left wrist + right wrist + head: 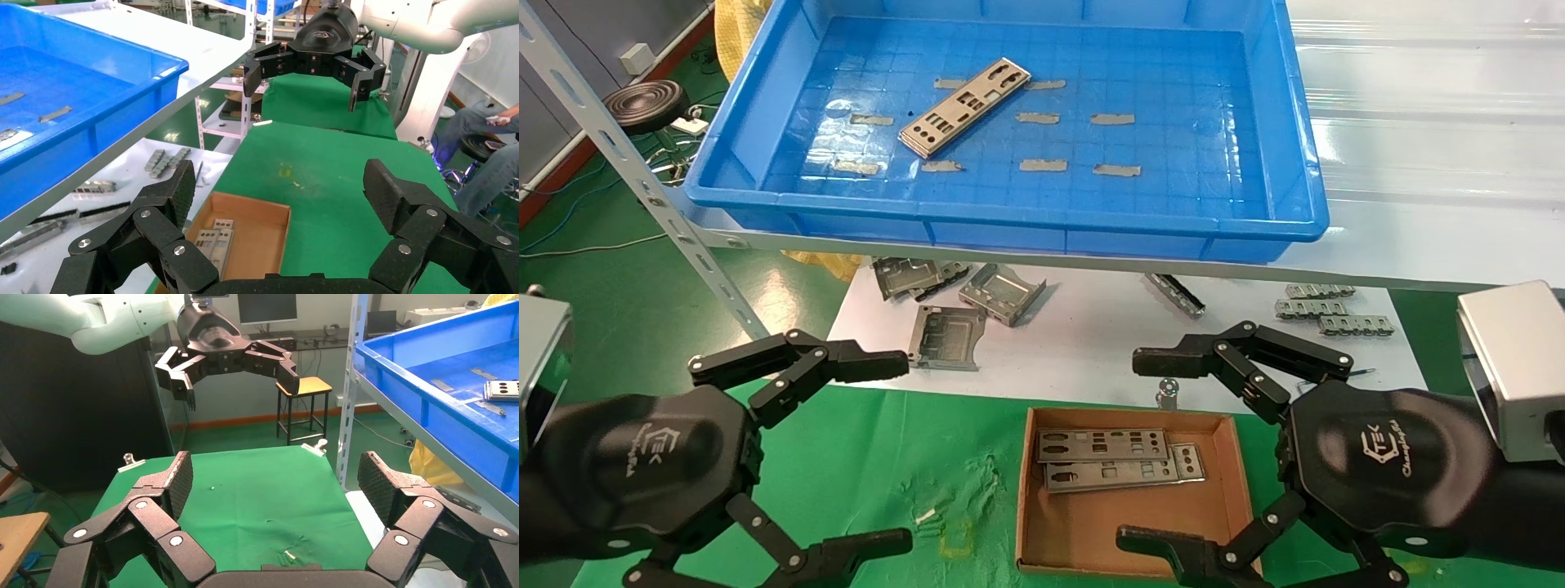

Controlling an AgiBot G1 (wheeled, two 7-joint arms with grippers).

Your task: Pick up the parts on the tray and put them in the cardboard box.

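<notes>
Both end effectors, left (883, 449) and right (1144, 449), hover spread apart; the tray's (1009, 224) remaining part (964, 107) points toward two o'clock.

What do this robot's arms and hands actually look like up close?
Each arm is glossy white, seen in the wrist views, ending in a matte black end effector. The left end effector and right end effector match: a rounded black body with a white logo, two jointed black fingers linked by silver rivets, with textured pads. A silver-grey camera box sits at each wrist.
</notes>
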